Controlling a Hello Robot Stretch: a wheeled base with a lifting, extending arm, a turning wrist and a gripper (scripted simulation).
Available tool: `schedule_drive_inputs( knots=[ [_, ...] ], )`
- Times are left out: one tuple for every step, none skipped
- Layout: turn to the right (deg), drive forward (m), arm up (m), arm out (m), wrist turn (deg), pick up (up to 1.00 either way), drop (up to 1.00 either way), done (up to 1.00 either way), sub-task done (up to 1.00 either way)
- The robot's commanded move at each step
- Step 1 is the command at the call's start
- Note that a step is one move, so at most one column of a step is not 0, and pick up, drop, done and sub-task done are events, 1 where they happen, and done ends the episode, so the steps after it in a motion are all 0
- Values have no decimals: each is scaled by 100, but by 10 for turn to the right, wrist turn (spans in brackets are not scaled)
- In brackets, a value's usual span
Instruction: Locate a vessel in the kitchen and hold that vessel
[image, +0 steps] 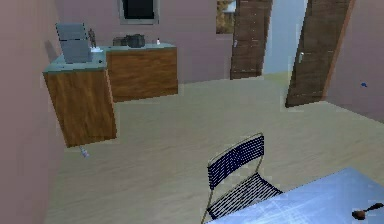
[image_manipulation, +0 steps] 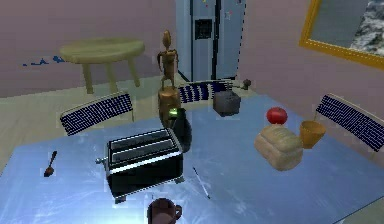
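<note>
On the glossy blue table (image_manipulation: 70, 190) an orange cup (image_manipulation: 313, 133) stands at the arm side view's right, beside a loaf of bread (image_manipulation: 278, 147). A dark brown rounded vessel, like a mug (image_manipulation: 163, 212), sits at the table's near edge in front of a black and silver toaster (image_manipulation: 145, 160). A dark bottle-like thing (image_manipulation: 181, 128) stands behind the toaster, under a tall wooden statue (image_manipulation: 168, 80).
A red round fruit (image_manipulation: 277, 117), a dark box (image_manipulation: 227, 102), a spoon (image_manipulation: 50, 163) and mesh-backed chairs (image_manipulation: 95, 112) are at the table; a fridge (image_manipulation: 212, 40) stands behind. Ahead are wood counters (image: 85, 100), a grey appliance (image: 72, 42), brown doors (image: 320, 50) and a chair (image: 238, 165).
</note>
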Motion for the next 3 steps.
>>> schedule_drive_inputs(
  knots=[
    [0,0,0,0,0,100,0,0,0],
    [0,0,10,0,0,0,0,0,0],
    [0,0,0,0,0,0,0,100,0]
  ],
)
